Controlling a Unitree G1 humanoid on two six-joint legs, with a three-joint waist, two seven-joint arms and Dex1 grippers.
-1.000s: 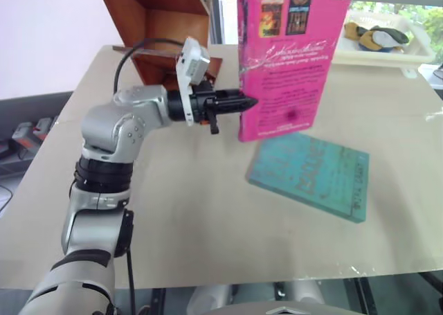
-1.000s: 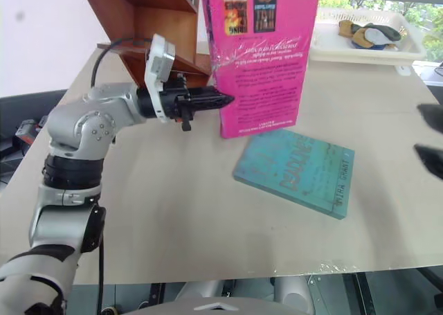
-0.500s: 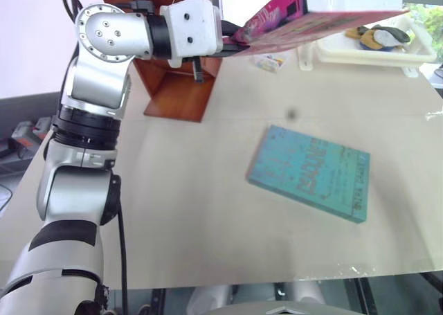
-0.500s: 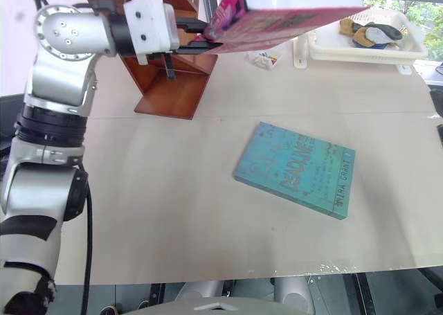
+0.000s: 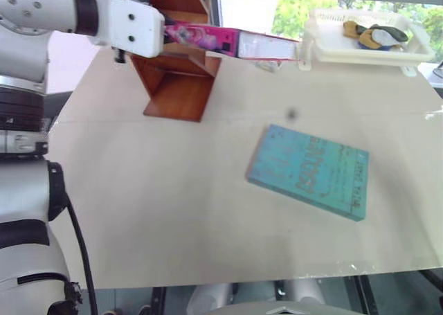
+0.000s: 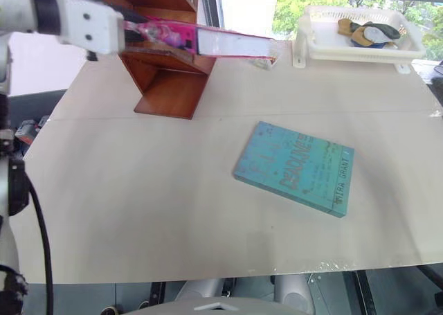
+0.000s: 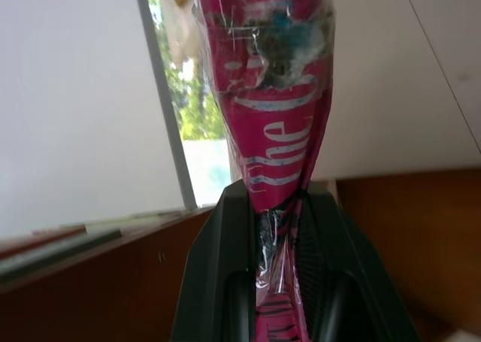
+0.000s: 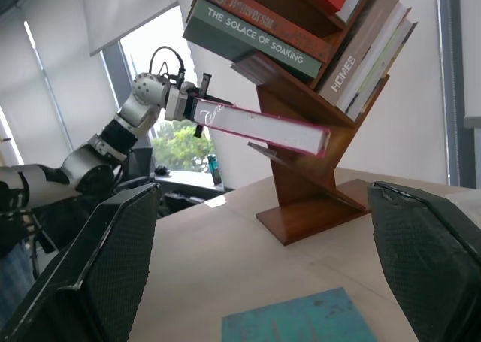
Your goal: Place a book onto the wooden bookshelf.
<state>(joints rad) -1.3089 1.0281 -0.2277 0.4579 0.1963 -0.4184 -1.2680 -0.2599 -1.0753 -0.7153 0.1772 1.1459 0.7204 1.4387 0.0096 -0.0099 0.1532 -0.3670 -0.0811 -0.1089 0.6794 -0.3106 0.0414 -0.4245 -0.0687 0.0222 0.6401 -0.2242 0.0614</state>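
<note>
My left gripper (image 7: 282, 240) is shut on the spine end of the magenta book (image 5: 208, 38). The book is held flat and nearly level above the table, its white page edge turned toward me. Its gripped end is right in front of the wooden bookshelf (image 5: 176, 79) at the table's far left. The right wrist view shows the book (image 8: 263, 128) sticking out beside the slanted shelf boards (image 8: 301, 184), which hold several other books. My right gripper (image 8: 263, 282) is open and empty, off to the right and facing the shelf.
A teal-blue book (image 5: 308, 171) lies flat in the middle of the table. A white basket tray (image 5: 360, 45) with some cloth items stands at the far right edge. A small packet (image 5: 266, 64) lies near the tray.
The left arm rose and swung left toward the shelf. It rolled the pink book from being held upright above the table to lying flat in the air.
</note>
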